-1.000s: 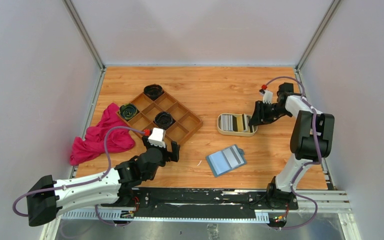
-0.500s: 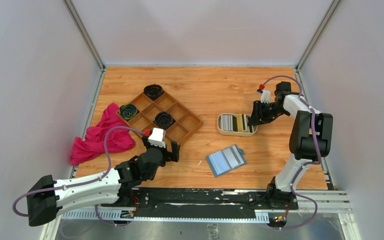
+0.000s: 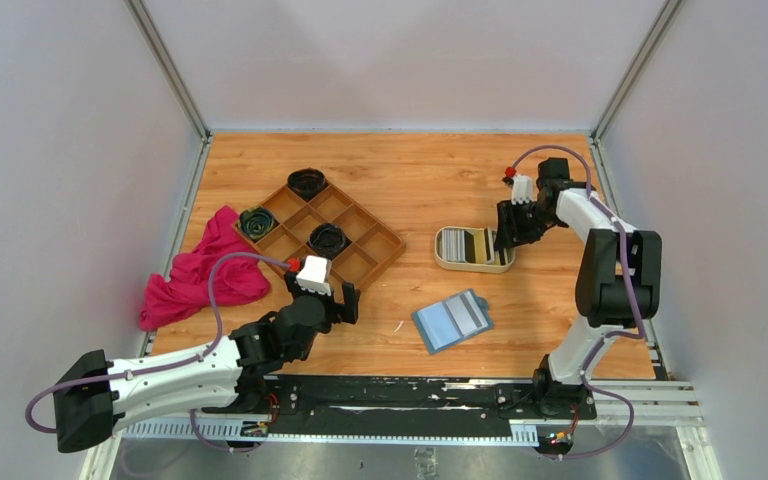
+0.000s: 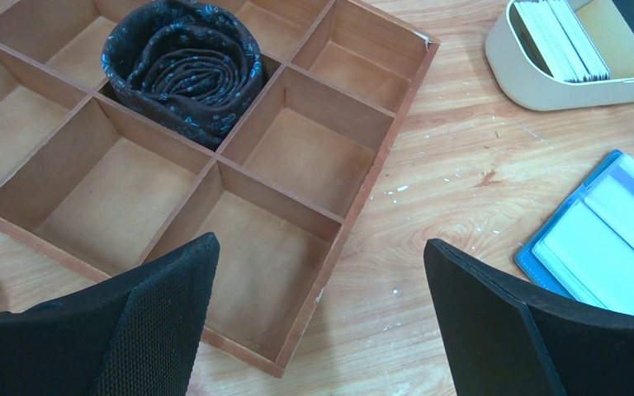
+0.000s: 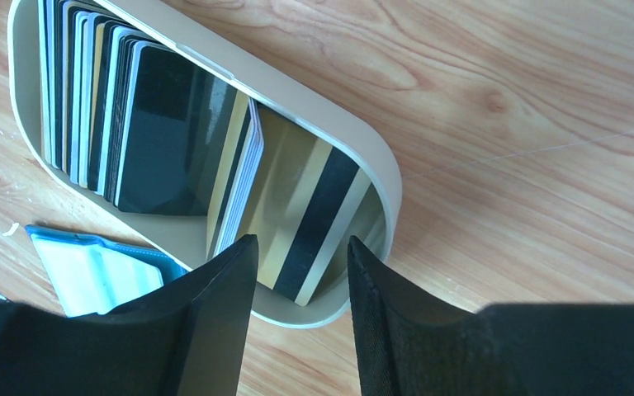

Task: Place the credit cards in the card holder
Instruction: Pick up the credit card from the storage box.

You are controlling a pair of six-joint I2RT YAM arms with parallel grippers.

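The credit cards (image 5: 132, 124) stand on edge in a cream oval tray (image 5: 314, 107), and a gold card with a black stripe (image 5: 309, 219) leans at its right end. My right gripper (image 5: 303, 241) hovers over that end, jaws open, nothing between them. From above, the right gripper (image 3: 505, 238) sits at the tray's (image 3: 472, 268) right end. The card holder (image 3: 452, 320) lies open on the table, teal with light blue slots, also in the left wrist view (image 4: 611, 239). My left gripper (image 4: 320, 243) is wide open and empty above the wooden tray's corner.
A brown wooden compartment tray (image 3: 365, 262) holds three dark rolled fabrics, one of them (image 4: 183, 62) close to my left gripper. A pink cloth (image 3: 200, 272) lies at the left edge. Enclosure walls surround the table.
My right gripper has shifted slightly left over the tray's right end and its jaws have spread a little. The left arm has not moved.
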